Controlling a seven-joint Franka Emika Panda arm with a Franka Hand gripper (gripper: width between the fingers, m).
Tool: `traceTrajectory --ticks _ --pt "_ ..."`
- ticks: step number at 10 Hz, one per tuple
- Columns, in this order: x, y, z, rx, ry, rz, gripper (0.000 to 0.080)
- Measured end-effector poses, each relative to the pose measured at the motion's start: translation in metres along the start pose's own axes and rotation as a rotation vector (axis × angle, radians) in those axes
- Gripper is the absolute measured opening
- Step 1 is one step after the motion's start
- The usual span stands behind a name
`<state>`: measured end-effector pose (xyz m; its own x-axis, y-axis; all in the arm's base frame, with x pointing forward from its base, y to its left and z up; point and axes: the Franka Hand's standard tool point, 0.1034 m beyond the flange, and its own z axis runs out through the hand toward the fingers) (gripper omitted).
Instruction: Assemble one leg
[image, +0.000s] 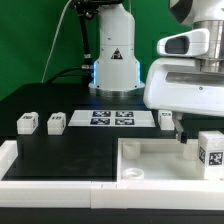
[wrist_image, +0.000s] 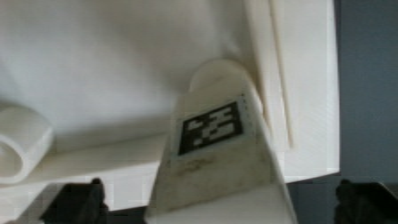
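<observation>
In the wrist view a white leg (wrist_image: 217, 150) with a black-and-white tag lies between my gripper's (wrist_image: 222, 205) dark fingertips (wrist_image: 80, 200). There is a gap on each side, so the jaws are open and do not touch it. White tabletop surface (wrist_image: 107, 70) lies behind it. In the exterior view the gripper (image: 181, 130) hangs low over the far edge of the large white tabletop (image: 160, 160). One leg (image: 167, 117) lies on the black table behind the fingers. Another leg (image: 212, 150) stands upright at the tabletop's right side. This one is between the jaws.
Two more legs (image: 27, 122) (image: 55, 123) lie on the black table at the exterior view's left. The marker board (image: 112, 119) lies at the middle back, before the robot base (image: 113, 60). A white frame (image: 60, 185) borders the front. A rounded white part (wrist_image: 18, 140) shows beside the leg.
</observation>
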<state>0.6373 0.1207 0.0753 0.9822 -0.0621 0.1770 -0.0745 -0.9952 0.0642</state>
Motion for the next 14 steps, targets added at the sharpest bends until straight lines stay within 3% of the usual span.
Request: traceTrajectory --ticks 4,5,6,7,8,9,12,14 --pt "0.001 0.0 0.0 -0.023 0.003 -0.287 0.0649" --pt "0.001 0.001 0.0 -0.024 0.002 -0.28 0.0558" --pt "0.001 0.001 0.001 -0.024 0.001 -0.28 0.0383" --pt "0.0 0.001 0.001 -0.024 0.0 -0.278 0.0383" --pt "0.0 0.001 0.001 -0.023 0.0 -0.236 0.0297" --pt "0.0 0.002 0.001 -0.024 0.0 -0.235 0.0297" --pt "0.001 0.005 0.003 -0.009 -0.002 0.281 0.0296" --pt "-0.001 0.013 0.003 -0.027 -0.021 0.455 0.0295"
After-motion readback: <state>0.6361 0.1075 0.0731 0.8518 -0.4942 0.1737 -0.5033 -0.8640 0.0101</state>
